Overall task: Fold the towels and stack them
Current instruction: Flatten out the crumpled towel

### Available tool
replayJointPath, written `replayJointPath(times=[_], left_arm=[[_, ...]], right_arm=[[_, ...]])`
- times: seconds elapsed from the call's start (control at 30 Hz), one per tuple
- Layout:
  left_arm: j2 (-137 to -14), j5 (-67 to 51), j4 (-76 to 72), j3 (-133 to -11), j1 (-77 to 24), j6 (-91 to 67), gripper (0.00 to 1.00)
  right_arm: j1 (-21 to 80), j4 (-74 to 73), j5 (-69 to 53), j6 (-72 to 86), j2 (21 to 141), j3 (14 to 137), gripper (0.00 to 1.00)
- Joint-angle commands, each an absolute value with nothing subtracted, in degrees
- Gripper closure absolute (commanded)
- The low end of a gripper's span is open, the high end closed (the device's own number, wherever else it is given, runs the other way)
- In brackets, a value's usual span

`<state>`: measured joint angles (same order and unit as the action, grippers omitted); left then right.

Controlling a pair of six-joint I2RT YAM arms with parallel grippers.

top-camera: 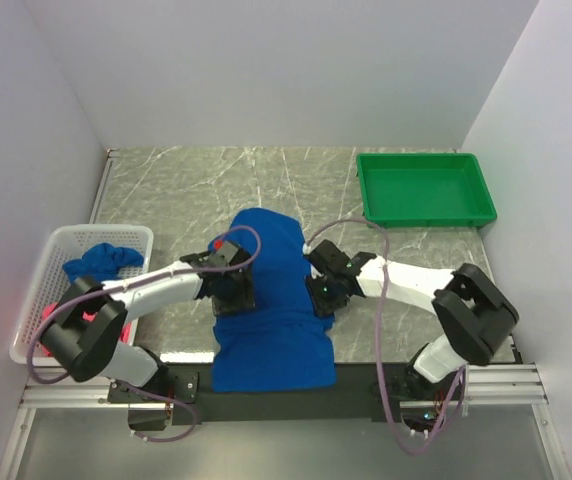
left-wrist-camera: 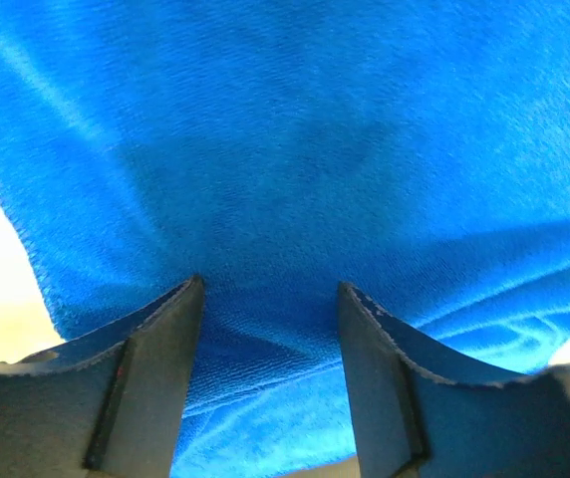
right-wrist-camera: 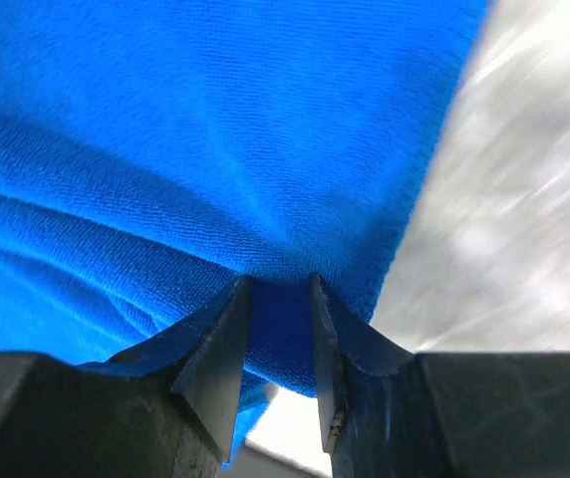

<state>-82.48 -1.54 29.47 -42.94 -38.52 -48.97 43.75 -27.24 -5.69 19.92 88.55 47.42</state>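
A royal blue towel (top-camera: pixel 271 350) lies lengthwise in the middle of the table, and its near end hangs over the front edge. My left gripper (top-camera: pixel 234 295) sits on its left edge. In the left wrist view its jaws (left-wrist-camera: pixel 270 282) stand fairly wide, with blue cloth (left-wrist-camera: pixel 285 149) showing through the gap. My right gripper (top-camera: pixel 323 292) is at the towel's right edge. The right wrist view shows it (right-wrist-camera: pixel 280 278) partly open over the cloth (right-wrist-camera: pixel 195 129). A second blue towel (top-camera: pixel 101 262) and a pink-red towel (top-camera: pixel 48 312) lie crumpled in the basket.
The white lattice basket (top-camera: pixel 96 232) stands at the left wall. A green plastic tray (top-camera: pixel 426 158) sits at the back right. The marble tabletop (top-camera: pixel 186 190) is bounded by white walls on three sides. Both arms' cables loop over the towel.
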Motion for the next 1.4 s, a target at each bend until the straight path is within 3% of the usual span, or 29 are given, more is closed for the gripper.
replayJointPath(times=[0.0,0.17,0.23,0.33,0.47,0.73,1.37], left_arm=[[-79.0,-6.8,31.2,-41.6,-42.2,-53.5,0.36],[-74.8,-2.6,37.7,-48.8,-40.9,-51.0,0.33],[-75.1,-0.3,40.2,-54.1,-38.1,-47.7,0.33],[-77.7,3.6,41.7,-59.7,-30.0,-41.9,0.32],[-87.2,8.3,42.2,-67.8,-23.9,-34.9,0.30],[-102.6,10.4,41.2,-80.6,-18.8,-25.4,0.31],[-106.5,4.7,36.4,-74.4,-16.4,-27.5,0.33]], right_arm=[[45.1,-30.6,-9.4,21.1,83.5,45.2,0.61],[42.9,-34.3,-7.3,14.9,77.6,53.1,0.58],[40.0,-33.6,-6.7,11.7,77.8,58.0,0.50],[35.3,-31.2,-7.3,8.7,81.3,64.2,0.49],[31.3,-26.6,-10.3,5.3,88.8,69.9,0.38],[26.3,-22.9,-14.1,0.5,105.9,83.0,0.38],[25.6,-23.1,-19.3,-1.5,126.4,97.6,0.43]])
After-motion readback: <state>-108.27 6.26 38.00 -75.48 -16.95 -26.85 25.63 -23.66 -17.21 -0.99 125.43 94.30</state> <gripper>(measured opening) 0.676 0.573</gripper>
